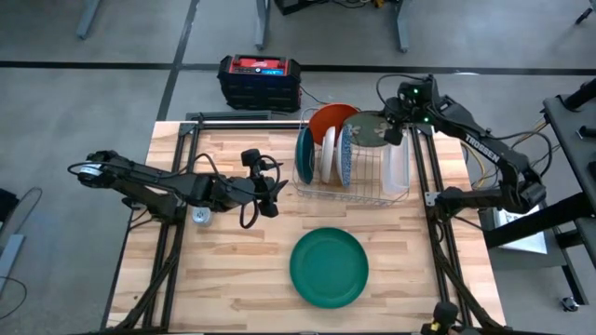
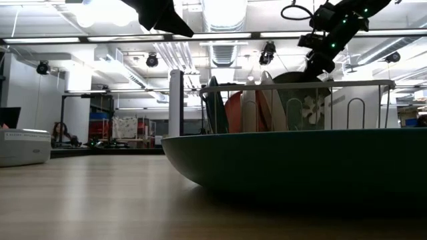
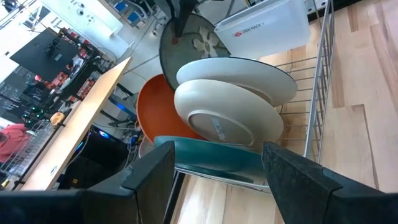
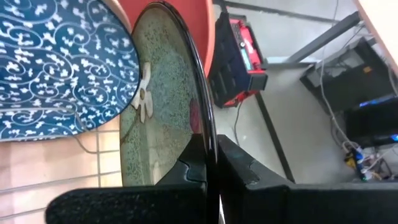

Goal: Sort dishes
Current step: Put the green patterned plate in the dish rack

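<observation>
Olive floral plate pinched at its rim by right gripper, jaws pressed together on it, above far end of wire rack. Rack holds orange, white & blue-patterned dishes upright. Dark green plate lies flat on wooden desk nearby. Left gripper partly open, empty, just beside rack

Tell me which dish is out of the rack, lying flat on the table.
The dark green plate, alone on the table's near side. The other dishes stand on edge in the wire rack; the right gripper pinches the olive floral one.
</observation>
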Controlling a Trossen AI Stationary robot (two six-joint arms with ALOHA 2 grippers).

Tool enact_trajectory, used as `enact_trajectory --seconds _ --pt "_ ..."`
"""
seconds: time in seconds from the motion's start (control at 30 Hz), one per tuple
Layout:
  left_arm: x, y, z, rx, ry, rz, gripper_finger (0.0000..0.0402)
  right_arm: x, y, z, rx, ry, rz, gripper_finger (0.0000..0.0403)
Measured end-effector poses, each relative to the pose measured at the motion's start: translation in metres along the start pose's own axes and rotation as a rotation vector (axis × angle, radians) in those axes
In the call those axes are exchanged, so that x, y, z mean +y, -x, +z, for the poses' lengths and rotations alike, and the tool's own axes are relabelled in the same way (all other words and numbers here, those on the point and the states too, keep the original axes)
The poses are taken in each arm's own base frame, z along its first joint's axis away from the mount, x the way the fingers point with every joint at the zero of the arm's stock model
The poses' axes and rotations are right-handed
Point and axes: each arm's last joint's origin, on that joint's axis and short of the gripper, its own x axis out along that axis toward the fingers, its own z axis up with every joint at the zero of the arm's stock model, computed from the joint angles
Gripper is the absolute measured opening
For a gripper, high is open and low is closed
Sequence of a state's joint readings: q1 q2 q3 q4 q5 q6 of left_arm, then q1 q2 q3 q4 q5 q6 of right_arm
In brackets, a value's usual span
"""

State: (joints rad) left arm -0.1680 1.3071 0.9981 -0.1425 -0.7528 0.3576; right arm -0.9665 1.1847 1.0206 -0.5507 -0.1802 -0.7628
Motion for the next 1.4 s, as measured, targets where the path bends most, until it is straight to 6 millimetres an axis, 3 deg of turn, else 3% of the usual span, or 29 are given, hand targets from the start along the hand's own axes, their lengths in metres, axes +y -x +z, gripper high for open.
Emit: enact_trajectory --seconds 0.2,0.63,0.97,1.23,1.4 --pt "0.000 0.000 0.000 0.000 0.001 0.001 0.0230 -0.003 0.013 0.007 -0.041 -0.019 -0.043 0.0000" --pt "0.001 0.000 0.000 0.001 0.005 0.002 0.0230 -0.014 0.074 0.038 -0.226 -0.135 -0.175 0.0000" --pt "0.001 0.000 0.000 0.001 0.007 0.002 0.0230 0.033 0.123 0.049 -0.466 -0.159 -0.057 0.0000" --pt "0.001 0.000 0.000 0.000 0.010 0.002 0.0230 0.071 0.132 0.044 -0.583 -0.276 0.061 0.0000" --pt "0.001 0.000 0.000 0.000 0.008 0.002 0.0230 0.098 0.125 0.036 -0.557 -0.307 0.083 0.0000"
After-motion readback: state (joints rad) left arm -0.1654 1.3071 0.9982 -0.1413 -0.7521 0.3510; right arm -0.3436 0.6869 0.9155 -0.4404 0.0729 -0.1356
